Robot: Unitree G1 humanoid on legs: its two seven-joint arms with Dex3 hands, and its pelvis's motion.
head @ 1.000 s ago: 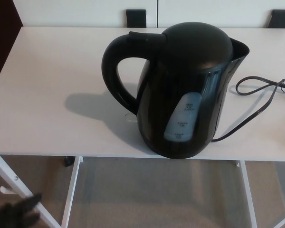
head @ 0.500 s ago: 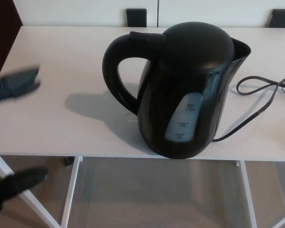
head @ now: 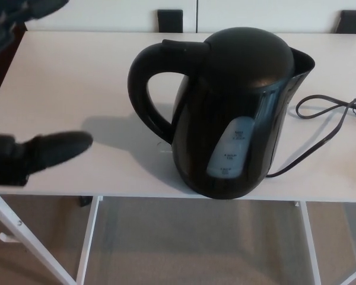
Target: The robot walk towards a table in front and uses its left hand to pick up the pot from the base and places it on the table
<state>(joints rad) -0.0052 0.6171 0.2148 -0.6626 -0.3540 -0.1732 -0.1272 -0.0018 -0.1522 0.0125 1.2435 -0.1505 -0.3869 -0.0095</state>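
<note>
A black electric kettle, the pot (head: 231, 113), stands upright near the front edge of the white table (head: 65, 89). Its loop handle (head: 143, 89) faces left and its spout points right. The base is hidden under it. My left hand (head: 24, 157) has come in at the left edge, open. One thick finger (head: 53, 148) lies low over the table front, and the others (head: 18, 15) are blurred at the top left corner. The hand is well left of the handle and touches nothing. My right hand is out of the picture.
A black power cord (head: 326, 119) loops over the table to the right of the kettle. Two dark blocks show at the far edge. White table legs (head: 89, 237) and beige floor lie below the front edge.
My left hand has risen from below the table's front edge to table height and spread wider, moving right toward the kettle handle. The kettle and cord have not moved.
</note>
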